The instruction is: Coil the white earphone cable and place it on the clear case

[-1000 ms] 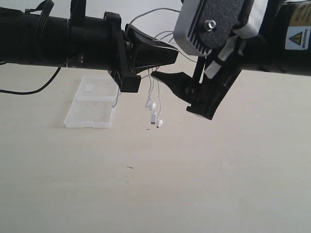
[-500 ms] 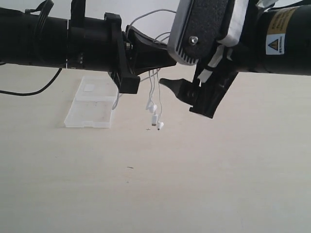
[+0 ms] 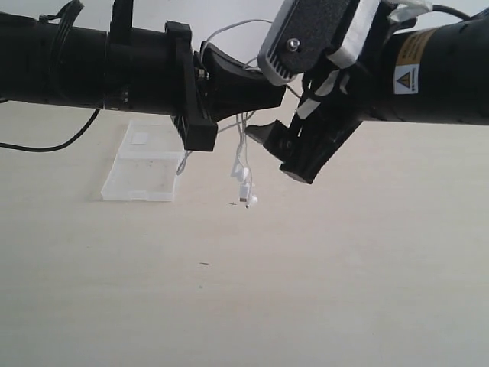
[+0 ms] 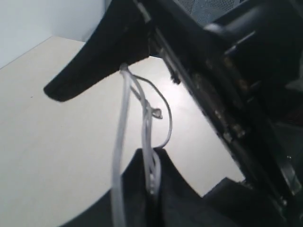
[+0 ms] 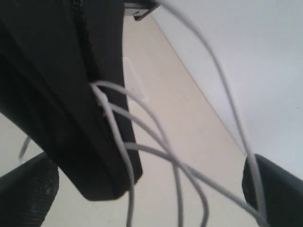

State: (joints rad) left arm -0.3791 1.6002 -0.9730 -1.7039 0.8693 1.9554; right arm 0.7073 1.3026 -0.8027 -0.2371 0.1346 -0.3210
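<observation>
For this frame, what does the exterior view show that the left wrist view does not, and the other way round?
Exterior only: the clear case lying open, and the earbuds dangling below the arms. Left wrist only: a close look at where the strands enter the shut left gripper. Both: the white earphone cable pinched in that gripper, over the table.

Colours | earphone cable (image 3: 243,164) was white | clear case (image 3: 145,162) was colourless, translucent, with a white square sticker (image 3: 140,138) | desk (image 3: 306,290) was plain pale cream | left pincer (image 3: 256,88) was matte black | warning label (image 3: 405,73) was yellow with a triangle mark | camera housing (image 3: 313,27) was grey
</observation>
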